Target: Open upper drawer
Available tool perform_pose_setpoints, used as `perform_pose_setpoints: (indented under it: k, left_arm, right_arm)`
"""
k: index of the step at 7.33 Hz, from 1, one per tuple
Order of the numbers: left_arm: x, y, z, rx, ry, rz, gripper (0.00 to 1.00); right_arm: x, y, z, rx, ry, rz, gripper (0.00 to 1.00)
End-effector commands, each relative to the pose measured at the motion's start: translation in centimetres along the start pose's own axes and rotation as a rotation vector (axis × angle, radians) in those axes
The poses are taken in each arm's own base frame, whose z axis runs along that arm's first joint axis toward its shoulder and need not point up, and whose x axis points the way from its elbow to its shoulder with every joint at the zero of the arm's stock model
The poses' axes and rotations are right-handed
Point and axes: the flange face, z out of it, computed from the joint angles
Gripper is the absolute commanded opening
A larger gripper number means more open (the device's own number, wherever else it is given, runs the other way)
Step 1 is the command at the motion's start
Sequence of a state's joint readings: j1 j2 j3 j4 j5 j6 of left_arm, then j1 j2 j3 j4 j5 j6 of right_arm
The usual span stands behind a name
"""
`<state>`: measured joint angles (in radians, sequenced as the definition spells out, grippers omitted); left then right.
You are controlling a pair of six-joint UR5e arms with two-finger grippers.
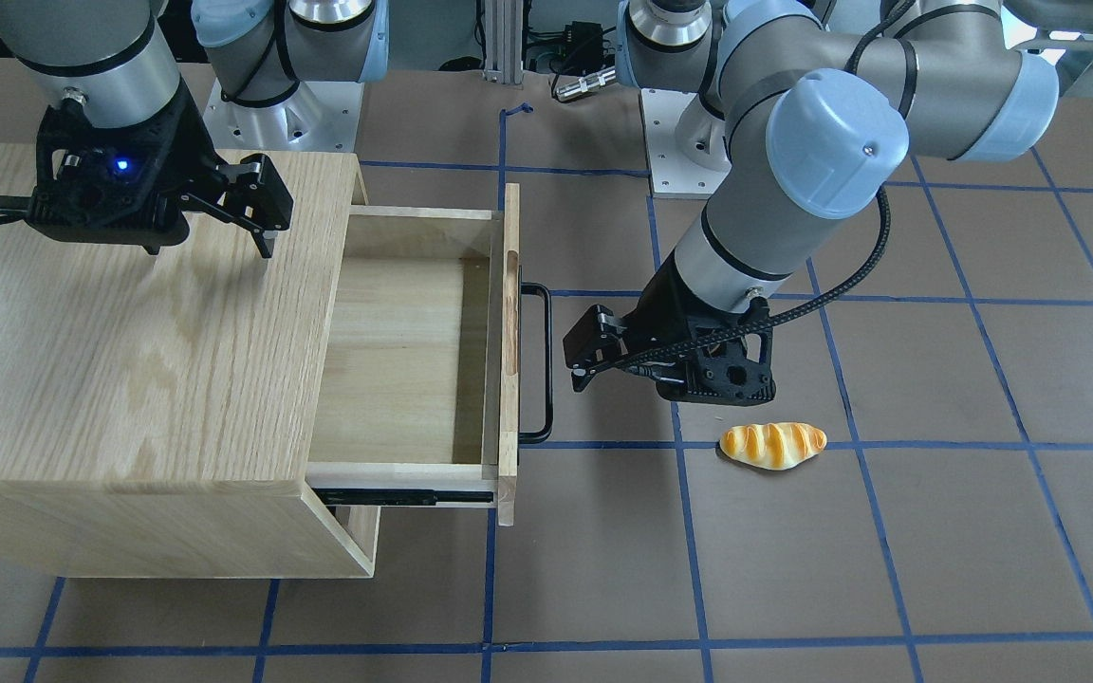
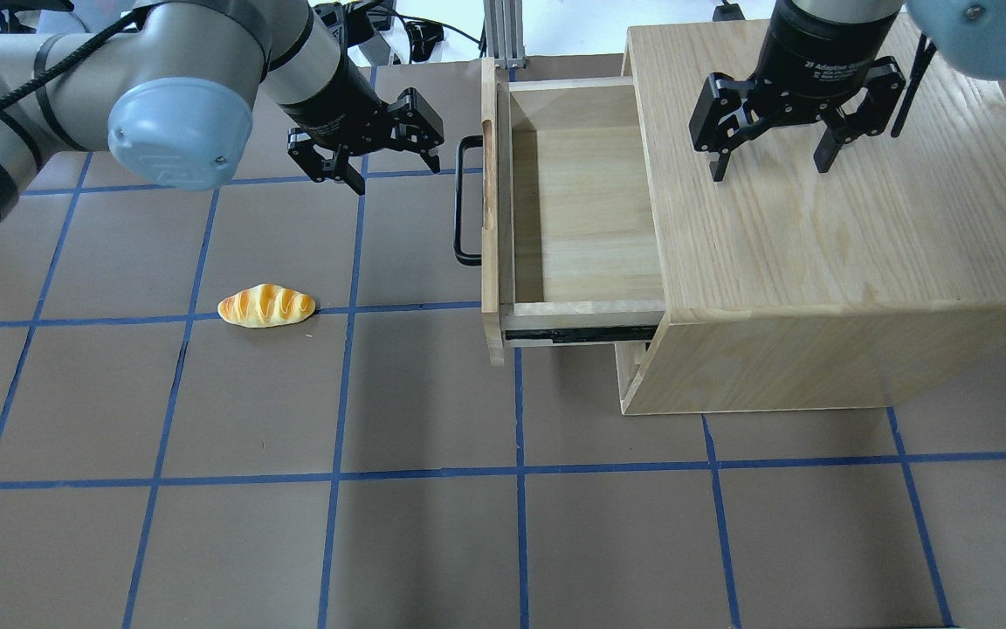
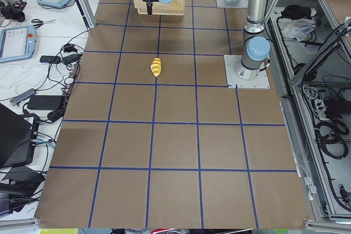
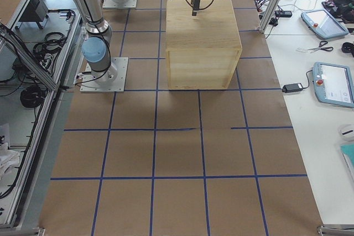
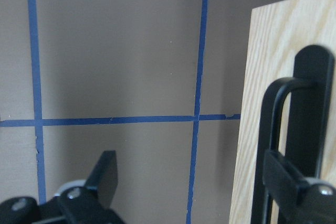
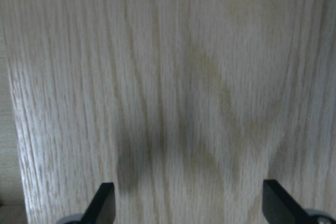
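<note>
left gripper (image 2: pixel 394 172) spread wide, holding nothing | upper drawer (image 2: pixel 586 218) pulled well out, its handle (image 2: pixel 457 205) just beside the fingertips | right gripper (image 2: pixel 771 170) wide apart too, cabinet top (image 2: pixel 817 253) right under it

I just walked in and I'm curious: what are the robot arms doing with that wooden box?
The top drawer is pulled out and empty. The left gripper is open beside its black handle, not gripping it. The right gripper hangs open over the cabinet top. A bread roll lies on the table.
</note>
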<state>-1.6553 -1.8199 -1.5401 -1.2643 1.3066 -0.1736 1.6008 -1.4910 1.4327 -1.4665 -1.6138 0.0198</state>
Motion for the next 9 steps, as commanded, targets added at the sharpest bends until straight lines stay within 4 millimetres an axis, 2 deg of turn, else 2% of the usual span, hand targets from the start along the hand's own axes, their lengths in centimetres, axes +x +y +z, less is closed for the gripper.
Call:
perform_pose_setpoints:
  k: [1,3,5,6,7,9]
  left_arm:
    - [-0.3,0.1,-0.4,0.001,0.001,0.002,1.00]
    - [-1.2,0.2,-1.5,0.000,-0.009,-0.004,1.00]
    - [-4.3,1.6,-5.3,-0.040,-0.253,0.089,1.00]
    - [-4.9,2.8,-7.9,-0.045,-0.279,0.075,1.00]
    - [-5.0,4.2,-10.8,-0.032,-0.284,0.075,1.00]
    - [-3.9,6.4,-13.7,-0.002,-0.284,0.105,1.00]
  right_arm:
    - [0.0,0.0,0.0,0.000,0.000,0.001,1.00]
    - [0.0,0.0,0.1,-0.001,0.000,-0.001,1.00]
    - [0.0,0.0,0.0,0.000,0.000,-0.001,1.00]
    - [0.0,0.0,0.0,0.000,0.000,-0.002,1.00]
    - [0.0,0.0,0.0,0.000,0.000,-0.001,1.00]
    - [0.0,0.0,0.0,0.000,0.000,-0.001,1.00]
